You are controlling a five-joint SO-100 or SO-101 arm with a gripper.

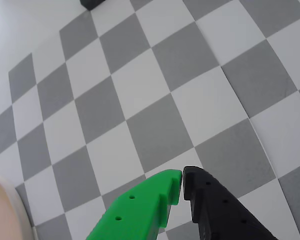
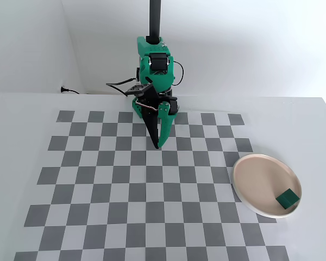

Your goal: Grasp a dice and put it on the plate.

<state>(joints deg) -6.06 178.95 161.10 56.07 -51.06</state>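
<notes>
1. Gripper [image 1: 182, 184]: green and black fingers pressed together, holding nothing, tips down over the checkered mat [image 2: 98, 185].
2. Dice [image 2: 287, 198]: resting inside the plate [image 2: 250, 174], near its lower right rim, well apart from the gripper.

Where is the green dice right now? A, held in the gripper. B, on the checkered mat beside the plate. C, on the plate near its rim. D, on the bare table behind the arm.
C: the fixed view shows the dice lying on the plate near its lower right rim, while the gripper is shut and empty over the mat.
</notes>
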